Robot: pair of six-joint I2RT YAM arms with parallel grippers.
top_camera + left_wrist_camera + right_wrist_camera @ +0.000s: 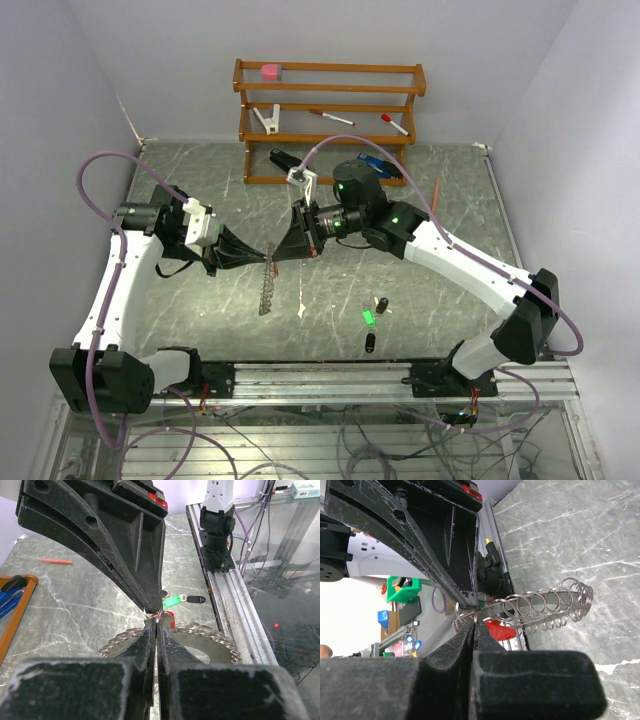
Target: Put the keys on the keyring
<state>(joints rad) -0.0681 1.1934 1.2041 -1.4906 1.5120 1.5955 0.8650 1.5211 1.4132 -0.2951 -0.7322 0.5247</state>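
The keyring (266, 287), a thin grey band edged with small wire loops, hangs edge-on below the two meeting grippers. My left gripper (264, 258) is shut on its top edge; in the left wrist view (157, 618) the keyring (215, 639) spreads to both sides of the fingers. My right gripper (280, 256) is shut tip to tip against it, pinching a small wire loop by the red key (499, 630), right at its tips (475, 622) beside the keyring (547, 604). A green key (369, 318) and two black keys (381, 303) (369, 343) lie on the table.
A wooden rack (330, 110) at the back holds red-capped markers, a pink block and a white clamp. A blue object (378, 166) and an orange pencil (437, 190) lie near it. A white vein (302, 310) is in the table top. A metal rail (320, 375) runs along the near edge.
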